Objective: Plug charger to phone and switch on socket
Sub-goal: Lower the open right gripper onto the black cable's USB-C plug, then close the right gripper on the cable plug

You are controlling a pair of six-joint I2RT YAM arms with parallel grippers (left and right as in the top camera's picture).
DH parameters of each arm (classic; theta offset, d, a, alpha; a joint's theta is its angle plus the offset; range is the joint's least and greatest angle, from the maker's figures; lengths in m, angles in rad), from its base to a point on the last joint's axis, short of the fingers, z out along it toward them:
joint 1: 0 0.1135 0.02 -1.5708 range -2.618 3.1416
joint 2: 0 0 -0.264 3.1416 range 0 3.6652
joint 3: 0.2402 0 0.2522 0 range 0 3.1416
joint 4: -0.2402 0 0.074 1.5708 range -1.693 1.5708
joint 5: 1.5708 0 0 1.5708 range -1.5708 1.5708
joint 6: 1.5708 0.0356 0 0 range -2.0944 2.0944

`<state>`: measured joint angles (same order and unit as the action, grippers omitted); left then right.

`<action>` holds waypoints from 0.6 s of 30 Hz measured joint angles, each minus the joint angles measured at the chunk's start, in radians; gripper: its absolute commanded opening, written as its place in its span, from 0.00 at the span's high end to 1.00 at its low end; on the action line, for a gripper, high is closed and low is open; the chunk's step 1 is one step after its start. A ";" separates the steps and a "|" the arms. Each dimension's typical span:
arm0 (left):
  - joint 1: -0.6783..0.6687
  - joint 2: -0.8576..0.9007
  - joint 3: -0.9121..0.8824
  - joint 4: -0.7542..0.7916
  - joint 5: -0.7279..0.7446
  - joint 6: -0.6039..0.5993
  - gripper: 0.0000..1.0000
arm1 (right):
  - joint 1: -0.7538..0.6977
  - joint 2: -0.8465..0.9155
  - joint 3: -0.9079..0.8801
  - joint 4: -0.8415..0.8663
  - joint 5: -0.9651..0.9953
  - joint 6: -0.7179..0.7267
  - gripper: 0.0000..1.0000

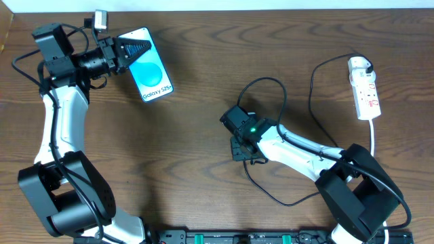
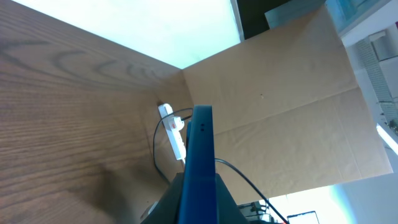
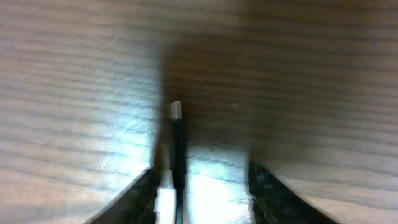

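Note:
My left gripper (image 1: 135, 49) is shut on the top end of the phone (image 1: 154, 73), whose blue screen faces up at the table's far left. In the left wrist view the phone (image 2: 202, 134) stands edge-on between the jaws (image 2: 198, 199). My right gripper (image 1: 239, 150) is low over the table's middle. Its fingers (image 3: 202, 180) are apart, with the charger's black connector tip (image 3: 176, 112) lying between them against the left finger. The charger cable (image 1: 271, 81) loops behind that arm. The white socket (image 1: 365, 88) lies at the far right and also shows in the left wrist view (image 2: 174, 134).
The socket's white cord (image 1: 375, 135) runs toward the near edge on the right. More black cable (image 1: 274, 198) curls on the wood in front of the right arm. A cardboard wall (image 2: 286, 106) stands beyond the socket.

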<state>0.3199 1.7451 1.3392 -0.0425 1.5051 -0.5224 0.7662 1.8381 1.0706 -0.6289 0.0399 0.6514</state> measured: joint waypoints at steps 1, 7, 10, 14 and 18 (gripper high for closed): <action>0.000 0.000 0.000 0.000 0.000 0.000 0.93 | 0.000 0.000 0.000 0.000 -0.003 0.000 0.72; 0.000 0.000 0.000 0.000 0.000 0.000 0.93 | 0.000 0.001 0.000 0.002 -0.003 0.003 0.76; 0.000 0.000 0.000 0.000 0.000 0.000 0.92 | 0.000 0.001 0.000 0.003 -0.003 0.003 0.76; 0.000 0.000 0.000 0.000 0.000 0.000 0.93 | 0.000 0.001 0.000 0.010 -0.006 0.003 0.71; 0.000 0.000 0.000 0.000 0.000 0.000 0.92 | 0.000 0.001 0.000 0.023 -0.013 0.002 0.65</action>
<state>0.3199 1.7451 1.3392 -0.0425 1.5051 -0.5224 0.7662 1.8393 1.0706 -0.6064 0.0265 0.6533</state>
